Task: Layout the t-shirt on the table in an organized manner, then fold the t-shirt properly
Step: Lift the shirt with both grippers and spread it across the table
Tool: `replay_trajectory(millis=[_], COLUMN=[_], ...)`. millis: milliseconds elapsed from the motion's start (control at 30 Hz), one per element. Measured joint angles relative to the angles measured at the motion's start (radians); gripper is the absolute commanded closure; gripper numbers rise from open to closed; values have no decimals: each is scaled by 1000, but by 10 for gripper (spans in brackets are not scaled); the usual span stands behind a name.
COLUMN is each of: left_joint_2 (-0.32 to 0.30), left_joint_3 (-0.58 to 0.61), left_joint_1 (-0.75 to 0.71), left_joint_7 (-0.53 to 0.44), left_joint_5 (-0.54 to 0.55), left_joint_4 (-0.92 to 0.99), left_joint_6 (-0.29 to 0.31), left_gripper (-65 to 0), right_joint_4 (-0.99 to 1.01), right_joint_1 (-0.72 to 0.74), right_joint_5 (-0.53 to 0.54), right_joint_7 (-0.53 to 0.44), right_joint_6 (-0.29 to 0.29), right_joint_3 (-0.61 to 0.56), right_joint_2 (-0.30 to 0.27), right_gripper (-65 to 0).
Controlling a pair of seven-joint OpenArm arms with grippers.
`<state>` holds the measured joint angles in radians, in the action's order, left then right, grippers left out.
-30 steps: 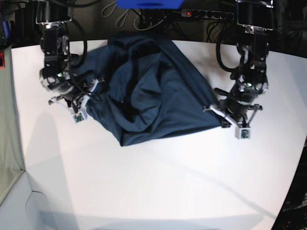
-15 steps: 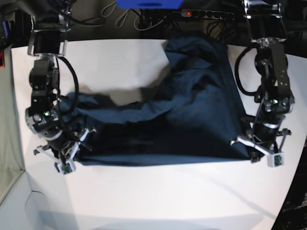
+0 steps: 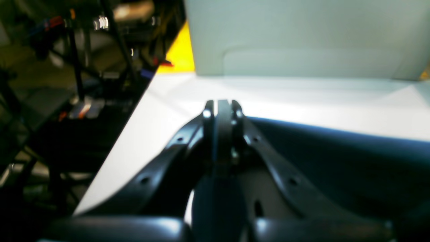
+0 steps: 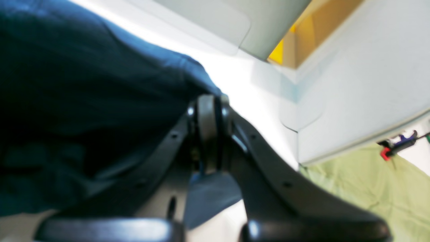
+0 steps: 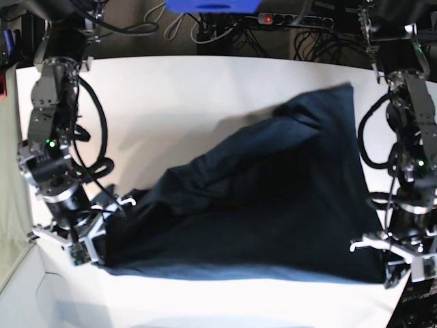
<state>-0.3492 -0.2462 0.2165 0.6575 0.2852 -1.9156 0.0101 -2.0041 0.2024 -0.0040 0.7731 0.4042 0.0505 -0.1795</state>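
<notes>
The dark navy t-shirt (image 5: 273, 198) hangs rumpled over the white table (image 5: 171, 96), its front hem pulled taut along the near side between both grippers. My right gripper (image 5: 101, 251), on the base view's left, is shut on the hem's left corner; in the right wrist view the gripper (image 4: 208, 101) pinches navy t-shirt (image 4: 84, 84) cloth. My left gripper (image 5: 379, 265) is shut on the right corner by the table's curved edge; its tips (image 3: 220, 107) hold the t-shirt (image 3: 336, 161). A sleeve-like bulge points to the back right.
A power strip (image 5: 293, 19) and cables lie behind the table's far edge, beside a blue object (image 5: 212, 5). A pale grey panel (image 3: 302, 33) with yellow behind it stands past the table's front. Green sheeting (image 4: 369, 195) lies below the table's left side.
Both arms have drawn the shirt from the table's back toward the front and moved apart. The cloth went from a heap to a wide stretched sheet.
</notes>
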Motion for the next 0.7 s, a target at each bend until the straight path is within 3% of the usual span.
replay_trajectory(millis=[300, 467, 700], left_joint_2=[10, 8, 8], left_joint_3=[-160, -227, -191], left_joint_1=[-5, -5, 51], left_joint_7=[-2, -3, -3], left_joint_5=[20, -5, -10], left_joint_4=[-100, -99, -30], left_joint_6=[13, 1, -8], left_gripper=[-5, -5, -5], right_joint_4=[-14, -14, 28], right_joint_1=[3, 2, 72], right_joint_5=[12, -1, -8], right_joint_7=[-14, -7, -2], right_joint_6=[9, 18, 14], right_joint_3=[161, 174, 161], right_joint_2=[89, 102, 107], right_gripper=[0, 0, 0])
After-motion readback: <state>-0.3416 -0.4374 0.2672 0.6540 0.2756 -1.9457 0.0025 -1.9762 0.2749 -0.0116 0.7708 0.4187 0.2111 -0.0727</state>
